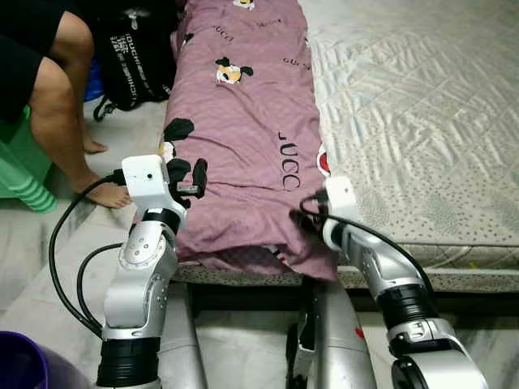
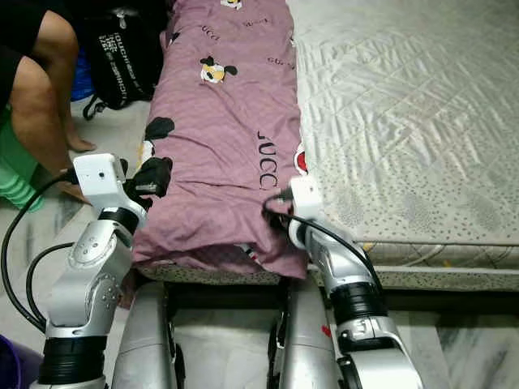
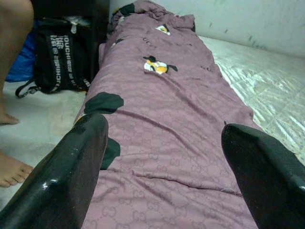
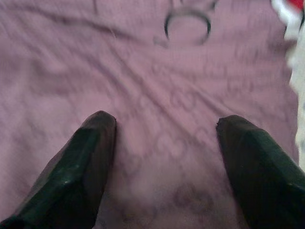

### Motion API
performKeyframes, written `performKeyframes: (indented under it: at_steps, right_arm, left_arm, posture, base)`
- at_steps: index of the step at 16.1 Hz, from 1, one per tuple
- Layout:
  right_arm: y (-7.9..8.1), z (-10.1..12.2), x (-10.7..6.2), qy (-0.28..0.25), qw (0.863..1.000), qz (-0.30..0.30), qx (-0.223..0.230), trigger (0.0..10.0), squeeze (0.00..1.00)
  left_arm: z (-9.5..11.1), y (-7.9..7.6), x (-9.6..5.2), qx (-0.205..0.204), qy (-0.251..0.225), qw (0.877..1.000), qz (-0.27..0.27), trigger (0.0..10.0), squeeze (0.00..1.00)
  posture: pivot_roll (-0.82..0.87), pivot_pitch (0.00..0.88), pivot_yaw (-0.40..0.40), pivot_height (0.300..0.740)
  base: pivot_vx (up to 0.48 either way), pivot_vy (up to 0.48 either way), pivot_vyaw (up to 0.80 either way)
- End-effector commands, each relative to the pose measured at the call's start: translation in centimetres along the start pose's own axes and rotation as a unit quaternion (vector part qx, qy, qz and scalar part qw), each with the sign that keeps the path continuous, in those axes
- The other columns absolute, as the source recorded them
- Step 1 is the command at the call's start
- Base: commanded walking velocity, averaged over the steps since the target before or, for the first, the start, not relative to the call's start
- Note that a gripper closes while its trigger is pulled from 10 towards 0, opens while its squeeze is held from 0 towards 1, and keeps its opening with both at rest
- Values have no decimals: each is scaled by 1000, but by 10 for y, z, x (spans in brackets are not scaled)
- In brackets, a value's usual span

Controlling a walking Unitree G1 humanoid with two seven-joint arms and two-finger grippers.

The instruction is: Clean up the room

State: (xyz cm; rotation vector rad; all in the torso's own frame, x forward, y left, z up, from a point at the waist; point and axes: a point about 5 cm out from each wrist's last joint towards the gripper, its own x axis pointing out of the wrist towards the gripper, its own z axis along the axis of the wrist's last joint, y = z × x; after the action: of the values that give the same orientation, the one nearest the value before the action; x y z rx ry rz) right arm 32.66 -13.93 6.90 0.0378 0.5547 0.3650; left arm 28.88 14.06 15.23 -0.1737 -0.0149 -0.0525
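Observation:
A mauve blanket (image 1: 243, 138) printed with cartoon figures and letters lies folded in a long strip along the left side of the mattress (image 1: 422, 105). My left gripper (image 1: 196, 177) is at the blanket's left edge near the front, fingers open, with the cloth stretching ahead between them in the left wrist view (image 3: 164, 126). My right gripper (image 2: 274, 203) moves just above the blanket's near right corner. Its black fingers (image 4: 90, 157) stand apart, open, just over the wrinkled cloth (image 4: 167, 86), holding nothing.
A person's bare legs (image 1: 57, 105) and a green stool (image 1: 20, 166) are on the floor at the left. A black backpack (image 1: 134, 57) leans by the bed's far left. A purple bin (image 1: 24, 365) sits at my lower left. The mattress edge (image 1: 454, 255) runs across just before me.

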Motion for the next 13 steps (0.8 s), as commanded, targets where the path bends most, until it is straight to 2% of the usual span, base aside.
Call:
performKeyframes:
  at_steps: [1, 4, 5, 8, 10, 11, 13]
  right_arm:
    - [-8, -14, 0, 26, 1000, -2, 9, 10000, 1000]
    - [-35, -48, -11, 77, 996, -43, 8, 10000, 1000]
    - [-37, -50, -13, 81, 996, -46, 7, 10000, 1000]
    - [-59, -66, -32, 92, 993, -75, -8, 10000, 1000]
    - [-66, -72, -49, 82, 994, -76, -21, 10000, 1000]
    - [-65, -72, -51, 79, 994, -73, -25, 10000, 1000]
    - [-62, -85, -68, 73, 993, -87, -18, 10000, 1000]
  left_arm:
    - [0, 2, -3, 0, -4, 1000, 6, 10000, 0]
    - [-4, 0, -5, -1, 5, 1000, 4, 10000, 0]
    - [-4, 0, -5, -1, 6, 1000, 5, 10000, 0]
    - [-4, 4, -3, 5, 7, 1000, 5, 10000, 0]
    - [-5, 6, -1, 9, 8, 1000, 5, 10000, 0]
    - [-5, 7, -1, 9, 8, 1000, 6, 10000, 0]
    - [-5, 8, 1, 12, 7, 1000, 5, 10000, 0]
  posture:
    - [89, 113, -39, 550]
    - [85, 124, -44, 550]
    - [85, 124, -44, 550]
    - [67, 114, -31, 550]
    - [53, 106, -23, 550]
    - [51, 105, -22, 550]
    - [38, 92, -17, 550]
  base:
    - [0, 0, 0]
    - [0, 0, 0]
    - [0, 0, 0]
    - [0, 0, 0]
    - [0, 0, 0]
    - [0, 0, 0]
    - [0, 0, 0]
